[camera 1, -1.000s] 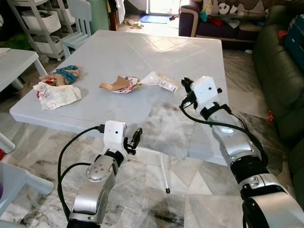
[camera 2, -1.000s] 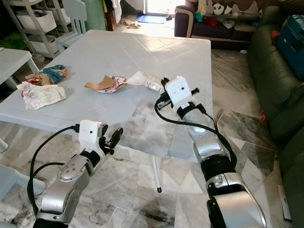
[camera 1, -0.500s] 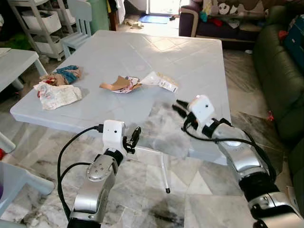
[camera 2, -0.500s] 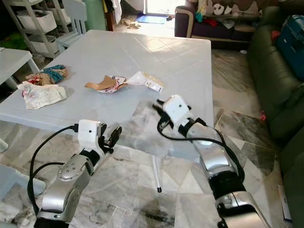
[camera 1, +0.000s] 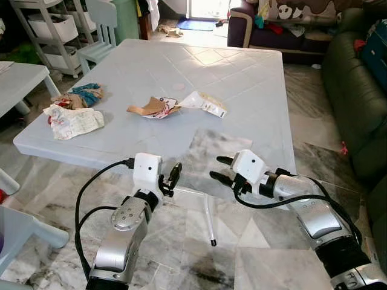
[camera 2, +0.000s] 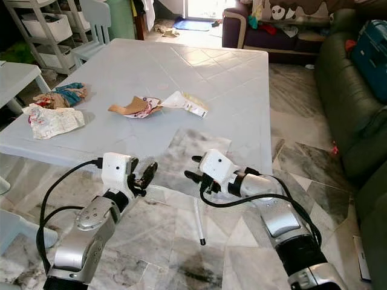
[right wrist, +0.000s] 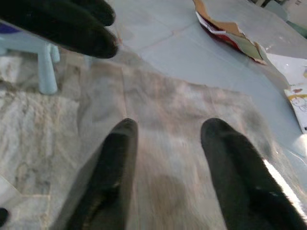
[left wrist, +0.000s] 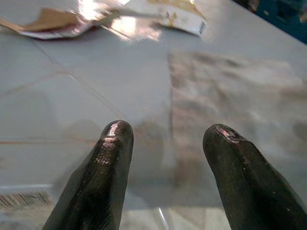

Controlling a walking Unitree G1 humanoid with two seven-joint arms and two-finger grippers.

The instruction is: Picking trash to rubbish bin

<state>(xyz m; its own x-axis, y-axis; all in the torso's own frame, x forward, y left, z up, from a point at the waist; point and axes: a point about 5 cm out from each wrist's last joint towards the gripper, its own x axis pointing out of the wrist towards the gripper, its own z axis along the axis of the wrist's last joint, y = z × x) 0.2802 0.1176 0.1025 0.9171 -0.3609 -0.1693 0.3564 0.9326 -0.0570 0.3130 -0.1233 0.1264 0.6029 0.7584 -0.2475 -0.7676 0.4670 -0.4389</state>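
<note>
Black right pincer [camera 1: 219, 168] beside table edge [camera 1: 121, 162]

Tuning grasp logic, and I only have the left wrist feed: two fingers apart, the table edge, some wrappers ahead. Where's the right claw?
Observer: The right claw is open, low at the near edge of the table, by the clear plastic sheet lying at that edge.
Operator: Any trash outside my frame?
Observer: Yes, a crumpled white paper near the table's left edge.
Operator: Anything else over there?
Observer: A crumpled blue and brown wrapper sits just behind that paper.
</note>
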